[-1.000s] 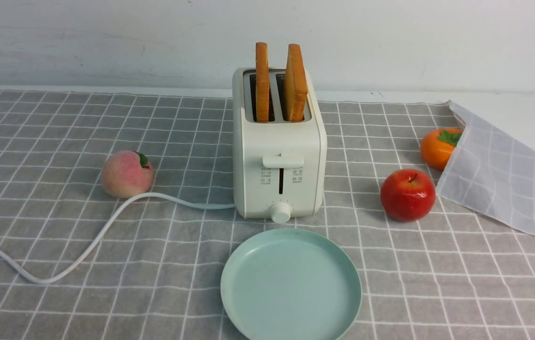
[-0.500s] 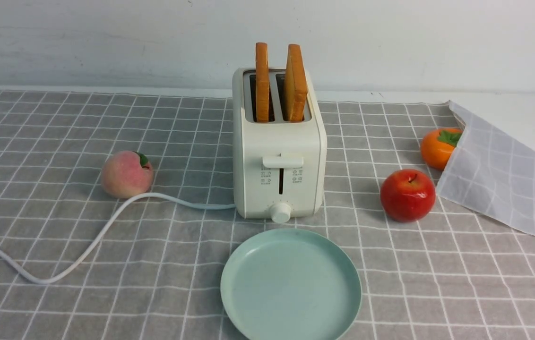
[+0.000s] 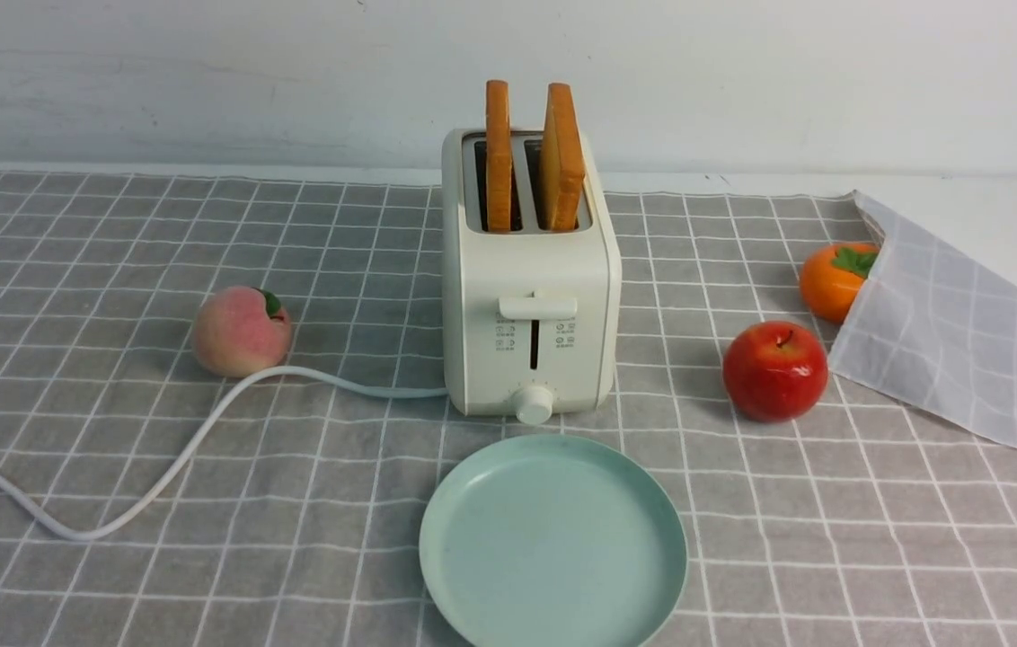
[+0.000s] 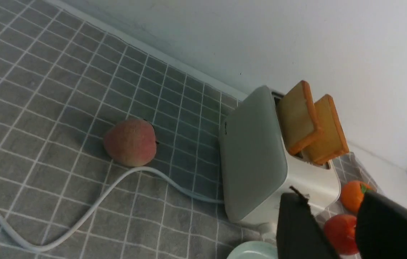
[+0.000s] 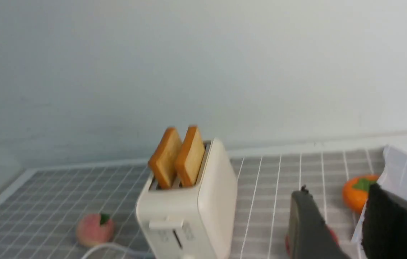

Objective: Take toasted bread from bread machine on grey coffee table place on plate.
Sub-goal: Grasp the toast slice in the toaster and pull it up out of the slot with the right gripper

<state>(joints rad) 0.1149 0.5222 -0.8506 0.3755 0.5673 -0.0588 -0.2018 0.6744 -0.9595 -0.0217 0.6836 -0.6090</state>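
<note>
Toasted bread stands in the bread machine.
Left gripper and right gripper gape empty, seemingly short of it.

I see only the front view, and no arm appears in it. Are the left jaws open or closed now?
Observer: Open. The left wrist view shows the left gripper with its jaws apart and nothing between them.
Operator: And the right side?
Observer: The right gripper is also open and empty, as its own wrist view shows.
Operator: I see the toasted bread only edge-on.
Observer: The left wrist view shows a broad face: plain golden, with a darker crust.
</note>
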